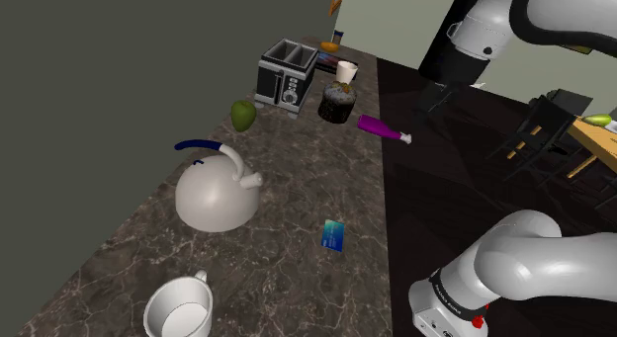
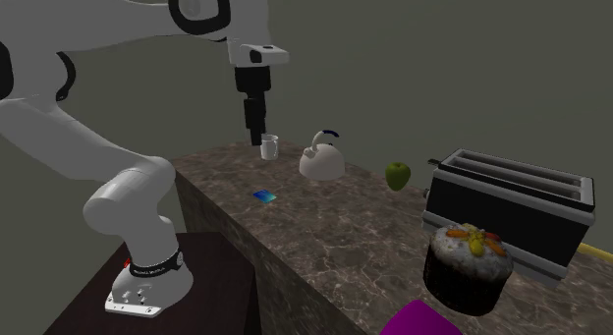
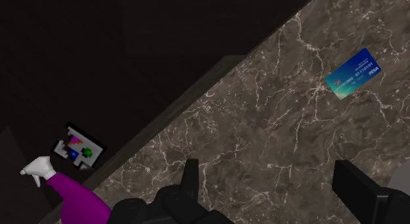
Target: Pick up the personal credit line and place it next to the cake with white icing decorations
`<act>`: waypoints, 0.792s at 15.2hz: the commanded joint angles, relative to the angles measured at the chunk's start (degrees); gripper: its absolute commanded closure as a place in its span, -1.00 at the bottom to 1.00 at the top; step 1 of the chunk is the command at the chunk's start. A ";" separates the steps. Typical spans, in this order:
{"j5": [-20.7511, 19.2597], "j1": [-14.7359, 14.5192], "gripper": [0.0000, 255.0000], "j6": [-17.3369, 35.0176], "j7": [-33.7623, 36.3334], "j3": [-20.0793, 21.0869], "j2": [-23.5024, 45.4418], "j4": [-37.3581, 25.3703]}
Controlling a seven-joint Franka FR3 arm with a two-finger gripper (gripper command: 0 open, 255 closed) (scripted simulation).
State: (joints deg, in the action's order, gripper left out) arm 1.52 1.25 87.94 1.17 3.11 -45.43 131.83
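Hovering above the veined stone counter (image 3: pixel 263 124), the gripper (image 3: pixel 273 190) holds its fingers spread wide, nothing between them. The blue credit card (image 3: pixel 353 73) lies flat below, off to one side, untouched, and the iced cake (image 2: pixel 470 266) sits far beyond.

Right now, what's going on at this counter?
A white robot arm holds its end effector open and empty above the dark marbled counter. The blue credit card it's meant to pick up lies flat near the counter's edge, untouched. The cake with white icing stands farther along, beside the toaster, so the pickup hasn't begun.
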 commanded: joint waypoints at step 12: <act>11.15 2.07 -1.00 13.39 29.94 17.53 -8.35 18.77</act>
State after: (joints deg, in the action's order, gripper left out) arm 11.51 3.10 99.89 28.09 18.88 -53.67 149.36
